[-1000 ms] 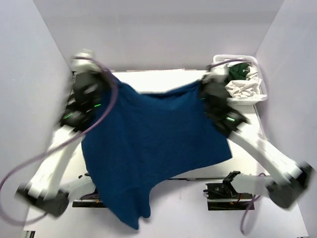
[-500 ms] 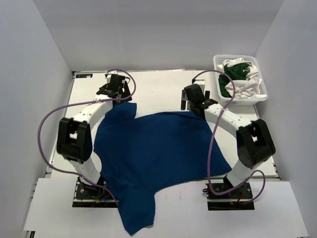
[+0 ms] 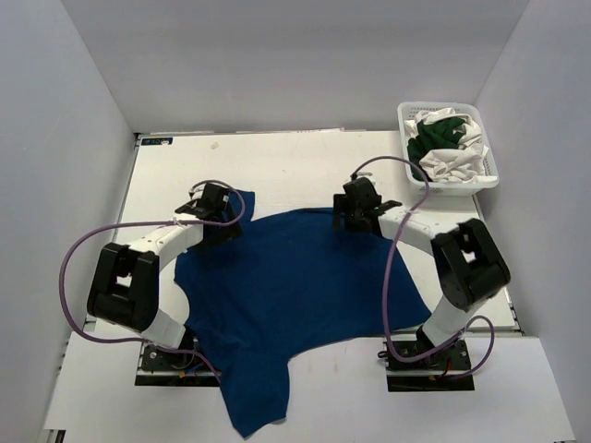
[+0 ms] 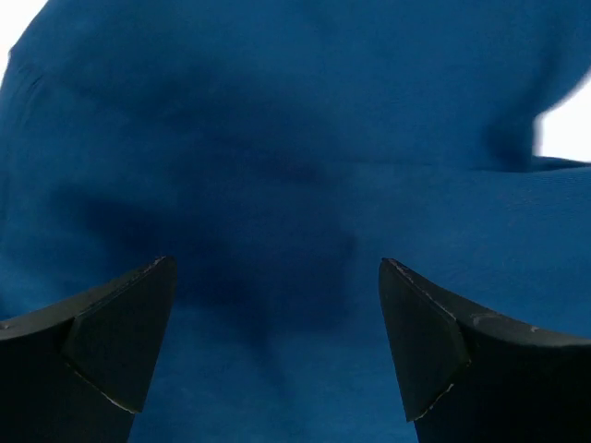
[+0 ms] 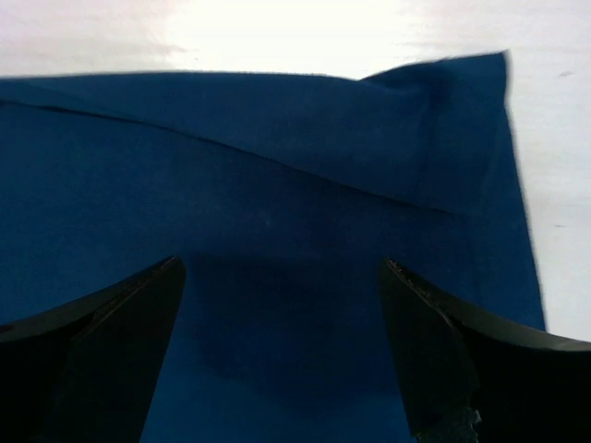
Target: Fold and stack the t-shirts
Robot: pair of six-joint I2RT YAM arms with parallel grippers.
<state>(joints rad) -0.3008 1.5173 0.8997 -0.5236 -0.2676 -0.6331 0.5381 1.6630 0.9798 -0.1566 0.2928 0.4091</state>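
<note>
- Left gripper (image 3: 215, 205) hovers over the far left corner of the royal blue t-shirt (image 3: 295, 281). Its jaws are spread wide with nothing between them, and only blue cloth lies beneath in the left wrist view (image 4: 277, 277).
- Right gripper (image 3: 359, 205) is released too. It sits over the shirt's far right edge, where the wrist view (image 5: 282, 277) shows a folded-over corner of cloth.
- A second ago both arms were raised and blurred, pulling the shirt taut in the air between clenched jaws.
- Half a second ago the shirt was already down and let go, with the grippers farther out on the table (image 3: 277, 157). Both have since drawn nearer and now sit above the cloth.
- The shirt lies spread flat in the middle of the table, its near end hanging over the near edge between the arm bases.
- Count: two arms, one blue shirt on the table, and one white basket (image 3: 459, 185) at the far right.
- The basket holds one dark green t-shirt (image 3: 432, 140) among white t-shirts (image 3: 454, 166), which are too bunched to count.
</note>
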